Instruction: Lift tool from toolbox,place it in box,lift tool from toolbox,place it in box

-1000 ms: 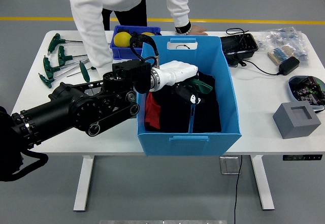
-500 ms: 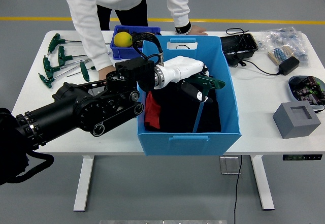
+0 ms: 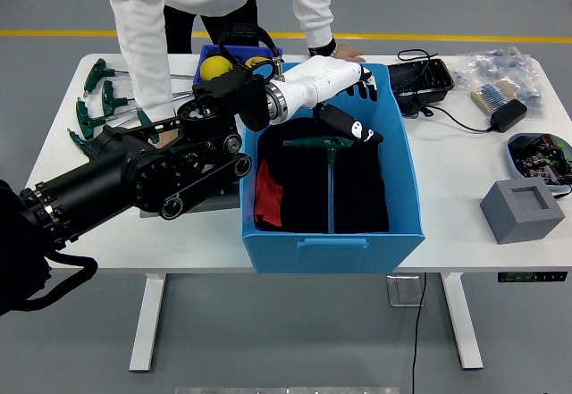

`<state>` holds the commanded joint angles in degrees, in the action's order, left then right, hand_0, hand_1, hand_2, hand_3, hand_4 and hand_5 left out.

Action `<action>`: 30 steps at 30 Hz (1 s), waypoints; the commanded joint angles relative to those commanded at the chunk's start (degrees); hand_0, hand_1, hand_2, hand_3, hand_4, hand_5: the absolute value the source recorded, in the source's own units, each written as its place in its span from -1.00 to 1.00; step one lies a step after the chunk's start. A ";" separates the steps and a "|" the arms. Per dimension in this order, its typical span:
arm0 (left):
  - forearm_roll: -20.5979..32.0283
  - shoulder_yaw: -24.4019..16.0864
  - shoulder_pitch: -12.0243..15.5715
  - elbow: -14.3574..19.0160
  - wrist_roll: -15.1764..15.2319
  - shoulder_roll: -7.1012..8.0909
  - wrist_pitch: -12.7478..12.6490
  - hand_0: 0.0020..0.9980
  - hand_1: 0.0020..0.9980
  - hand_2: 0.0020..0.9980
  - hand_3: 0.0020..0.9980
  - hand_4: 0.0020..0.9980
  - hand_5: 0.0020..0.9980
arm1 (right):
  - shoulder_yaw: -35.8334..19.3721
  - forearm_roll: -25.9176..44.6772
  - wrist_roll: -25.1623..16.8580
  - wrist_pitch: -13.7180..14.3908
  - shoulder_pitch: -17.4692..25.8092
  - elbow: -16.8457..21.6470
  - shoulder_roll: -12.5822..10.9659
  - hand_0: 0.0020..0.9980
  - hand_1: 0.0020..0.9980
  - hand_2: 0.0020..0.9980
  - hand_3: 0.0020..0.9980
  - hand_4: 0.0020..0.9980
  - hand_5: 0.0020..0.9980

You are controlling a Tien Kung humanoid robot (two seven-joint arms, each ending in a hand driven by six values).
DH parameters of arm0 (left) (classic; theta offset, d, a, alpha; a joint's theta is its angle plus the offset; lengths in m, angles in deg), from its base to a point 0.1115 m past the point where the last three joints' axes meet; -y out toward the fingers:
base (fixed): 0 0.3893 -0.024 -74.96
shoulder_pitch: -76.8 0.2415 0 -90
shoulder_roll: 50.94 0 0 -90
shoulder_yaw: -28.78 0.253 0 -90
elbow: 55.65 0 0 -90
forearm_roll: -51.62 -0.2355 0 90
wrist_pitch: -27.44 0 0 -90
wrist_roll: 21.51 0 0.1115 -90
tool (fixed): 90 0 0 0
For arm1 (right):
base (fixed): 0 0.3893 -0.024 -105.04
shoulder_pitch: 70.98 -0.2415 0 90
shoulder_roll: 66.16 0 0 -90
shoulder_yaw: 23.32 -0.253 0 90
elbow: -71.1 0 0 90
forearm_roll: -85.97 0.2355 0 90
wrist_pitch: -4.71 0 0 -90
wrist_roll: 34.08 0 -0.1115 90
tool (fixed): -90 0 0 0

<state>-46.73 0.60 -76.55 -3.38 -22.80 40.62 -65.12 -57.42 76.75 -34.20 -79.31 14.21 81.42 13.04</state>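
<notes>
**Releasing T-handle tool into blue bin**

Starting at far left: remaining green-handled T-wrenches laid out on the white table, well apart from the bin, presumably staged as the pick supply. No proper toolbox visible there.

Small dark-blue tray with yellow balls just behind the arm, partly hidden. Not part of the job.

Black left arm reaching in from the left edge, crossing over the rim of the large light-blue plastic bin. White-shelled left hand above the bin's far half, fingers spread, holding nothing.

Green T-handle hex wrench lying inside the bin on dark cloth, handle toward the far wall, shaft pointing at the near wall. Just below the hand, apparently not gripped. Placement judged done for this tool. Red cloth at the bin's left side.

Person in white sleeves standing at the far side, one hand resting on the table behind the bin.

Right hand not in view.
</notes>
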 joint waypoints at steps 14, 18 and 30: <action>-9.45 -9.65 0.78 10.44 -0.50 3.94 -0.97 0.42 0.52 0.62 0.52 1.00 0.33 | -1.21 -0.58 0.06 0.06 0.82 0.00 0.42 0.55 0.56 0.62 0.38 0.85 0.54; -13.00 -11.61 1.08 14.69 -1.57 7.07 1.72 0.42 0.52 0.62 0.52 1.00 0.33 | -1.91 -0.77 0.00 0.10 1.15 0.00 0.63 0.55 0.56 0.62 0.38 0.85 0.54; -14.77 -11.48 3.81 14.54 -2.04 16.50 3.99 0.38 0.50 0.60 0.46 1.00 0.37 | -3.98 -2.29 0.36 0.23 2.60 0.00 1.34 0.54 0.55 0.62 0.37 0.85 0.54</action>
<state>-61.50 -10.87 -72.73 11.16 -24.84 57.12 -61.13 -61.40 74.46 -33.84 -79.08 16.82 81.42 14.38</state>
